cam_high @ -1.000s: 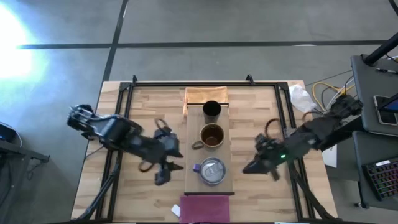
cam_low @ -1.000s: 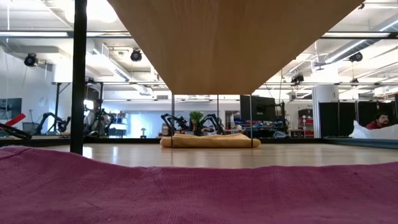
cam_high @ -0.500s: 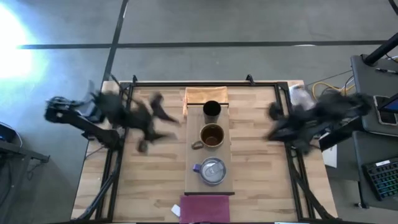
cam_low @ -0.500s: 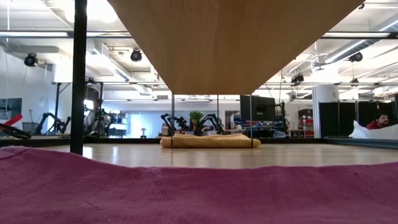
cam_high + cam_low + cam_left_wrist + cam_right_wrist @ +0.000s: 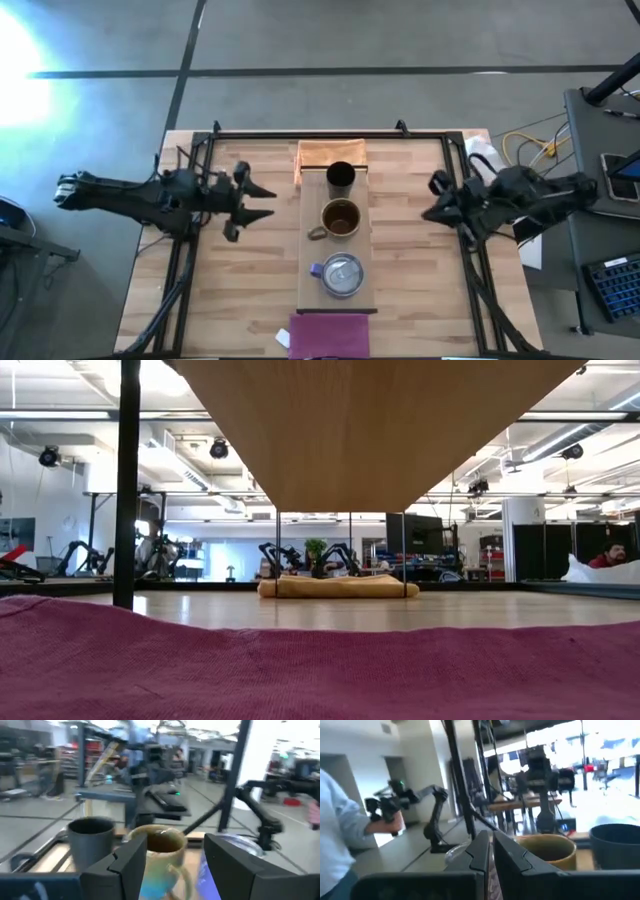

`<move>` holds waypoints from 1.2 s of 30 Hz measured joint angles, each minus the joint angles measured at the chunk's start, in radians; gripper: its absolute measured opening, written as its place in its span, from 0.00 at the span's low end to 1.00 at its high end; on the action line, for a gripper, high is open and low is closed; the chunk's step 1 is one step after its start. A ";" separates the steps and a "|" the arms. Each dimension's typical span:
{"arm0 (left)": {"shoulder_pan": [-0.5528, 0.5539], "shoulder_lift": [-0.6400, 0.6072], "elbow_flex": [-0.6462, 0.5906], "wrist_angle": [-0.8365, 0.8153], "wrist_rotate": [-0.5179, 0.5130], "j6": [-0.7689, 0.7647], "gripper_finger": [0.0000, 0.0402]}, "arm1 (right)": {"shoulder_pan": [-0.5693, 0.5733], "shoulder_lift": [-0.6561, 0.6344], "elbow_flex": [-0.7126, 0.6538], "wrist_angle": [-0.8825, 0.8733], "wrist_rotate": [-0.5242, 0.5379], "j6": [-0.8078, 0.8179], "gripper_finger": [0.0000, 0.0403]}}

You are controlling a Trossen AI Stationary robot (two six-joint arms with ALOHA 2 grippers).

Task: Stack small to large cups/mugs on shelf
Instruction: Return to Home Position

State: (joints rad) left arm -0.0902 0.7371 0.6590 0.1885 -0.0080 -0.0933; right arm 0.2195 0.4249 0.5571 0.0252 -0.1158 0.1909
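The small dark handleless cup [image 5: 340, 176], the medium brown handled mug [image 5: 341, 218] and the larger grey-blue handled mug [image 5: 342, 274] stood in a row on the long light-wood shelf [image 5: 361, 246]. The left gripper [image 5: 264, 200] hung empty near the shelf with its fingers spread. The right gripper [image 5: 428, 203], fingers together, sat well apart on the other side. We judged the main risk to be a stray left-arm swing catching the brown mug's handle, which stuck out on that side, and tipping the mug off the narrow plank.

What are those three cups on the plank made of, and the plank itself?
Small dark cup: dull dark surface, probably ceramic.
Brown mug: glossy glaze, likely ceramic.
Grey mug: shiny inside, maybe metal or glaze.
Plank: light wood, visible grain.
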 joint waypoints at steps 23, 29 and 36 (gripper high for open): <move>0.072 -0.340 -0.425 -0.055 -0.050 -0.274 0.46 | 0.002 -0.066 -0.448 0.470 0.093 0.010 0.04; 0.073 -0.500 -0.517 -0.075 -0.047 -0.320 0.46 | 0.002 -0.129 -0.521 0.487 0.093 0.012 0.04; 0.075 -0.666 -0.557 -0.255 -0.050 -0.321 0.46 | 0.000 -0.220 -0.549 0.411 0.118 0.034 0.04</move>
State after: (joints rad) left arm -0.0147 0.0708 0.1022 -0.0663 -0.0578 -0.4139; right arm 0.2199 0.2045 0.0086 0.4360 0.0025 0.2252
